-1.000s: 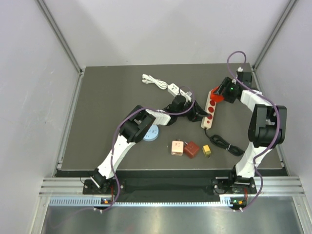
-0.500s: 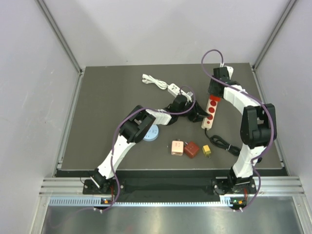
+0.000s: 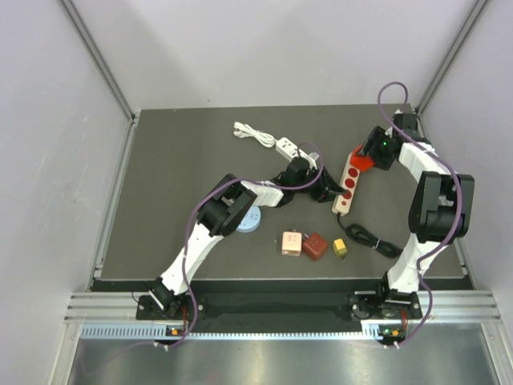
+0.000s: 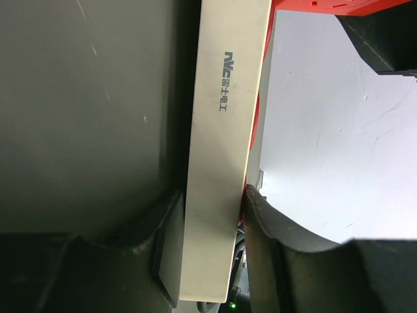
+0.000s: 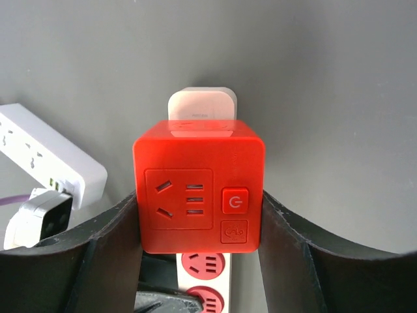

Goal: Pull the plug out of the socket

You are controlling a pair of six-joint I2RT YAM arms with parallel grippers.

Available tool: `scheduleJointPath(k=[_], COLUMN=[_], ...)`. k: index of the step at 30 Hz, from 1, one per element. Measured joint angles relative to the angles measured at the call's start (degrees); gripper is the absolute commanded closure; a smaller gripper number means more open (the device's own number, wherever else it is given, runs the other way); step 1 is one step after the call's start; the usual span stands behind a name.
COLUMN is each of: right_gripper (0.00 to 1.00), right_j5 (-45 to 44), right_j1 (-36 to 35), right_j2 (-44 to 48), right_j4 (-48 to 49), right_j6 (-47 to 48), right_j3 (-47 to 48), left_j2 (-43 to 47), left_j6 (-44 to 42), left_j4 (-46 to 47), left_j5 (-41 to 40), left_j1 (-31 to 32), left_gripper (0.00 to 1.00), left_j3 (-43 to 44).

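From above, the power strip (image 3: 345, 192) lies at about 2 o'clock from the middle of the table (image 3: 176, 176), running roughly 12 to 6. The red cube plug (image 3: 358, 163) sits at its 12 o'clock end. The left gripper (image 3: 327, 189) comes in from 9 o'clock against the strip's side, and the right gripper (image 3: 369, 155) reaches the cube from 3 o'clock. From up here I cannot tell whether the cube has lifted clear. A white extension lead (image 3: 264, 138) lies apart at 11 o'clock.

In the left wrist view, the left gripper (image 4: 212, 222) is clamped across the cream body of the power strip (image 4: 225, 130), with a finger (image 4: 171, 222) pressed on each side. A sliver of the red cube plug (image 4: 306, 5) shows at the 1 o'clock corner.

In the right wrist view, the right gripper (image 5: 199, 202) is closed on the red cube plug (image 5: 195, 176), its fingers (image 5: 111, 241) hugging both flanks. The power strip (image 5: 205, 277) shows its red sockets at 6 o'clock, and its cream end peeks out at 12, so the cube sits directly over the strip.

My reading is that both holds are set, one bracing and one gripping. The pull itself looks undone or barely begun, since no gap between cube and strip is visible.
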State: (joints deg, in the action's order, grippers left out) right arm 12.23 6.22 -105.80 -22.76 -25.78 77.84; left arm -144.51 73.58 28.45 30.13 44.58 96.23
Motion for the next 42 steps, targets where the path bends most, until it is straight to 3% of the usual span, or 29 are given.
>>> scheduleJointPath(k=[4, 13, 20, 21, 22, 24, 29, 35, 42], right_gripper=[1.0, 1.0, 1.0, 1.0, 1.0, 1.0, 1.0, 1.0, 1.0], right_j5=[-0.04, -18.95, -23.23, -23.37, -23.52, -23.5, -22.97, -21.33, -15.63], right_j1=[-0.37, -9.09, -8.92, -8.61, -8.39, -8.02, -7.96, -8.44, -10.95], right_j2=[0.2, 4.42, 6.08, 6.38, 6.8, 8.04, 14.21, 23.17, 30.91], right_j4=[0.26, -3.17, -4.26, -4.79, -5.49, -6.93, -8.68, -9.84, -14.25], right_j6=[0.22, 6.93, 8.9, 8.87, 8.85, 8.81, 8.61, 8.09, 7.76], right_j3=[-0.46, 4.68, 6.71, 6.73, 6.73, 6.69, 4.57, -2.49, -11.69], left_j2=[0.0, -0.11, -1.27, -1.92, -2.67, -4.2, -6.05, -4.24, 8.26], left_j6=[0.04, 0.68, 1.38, 1.57, 1.6, 1.73, 1.25, -3.76, -15.37], left_j4=[0.0, -1.2, -3.54, -3.82, -4.22, -5.03, -9.57, -15.63, -25.83], left_j5=[0.07, -0.7, -1.51, -1.46, -1.51, -1.44, -1.11, -1.42, -5.4], left_j1=[0.0, -0.17, -0.44, -0.52, -0.63, -0.92, -1.88, -2.56, -3.69], left_gripper=[1.0, 1.0, 1.0, 0.97, 0.77, 0.58, 0.31, 0.25, 0.26], left_j3=[0.0, 1.01, 4.15, 5.29, 6.73, 9.55, 15.28, 16.94, 4.59])
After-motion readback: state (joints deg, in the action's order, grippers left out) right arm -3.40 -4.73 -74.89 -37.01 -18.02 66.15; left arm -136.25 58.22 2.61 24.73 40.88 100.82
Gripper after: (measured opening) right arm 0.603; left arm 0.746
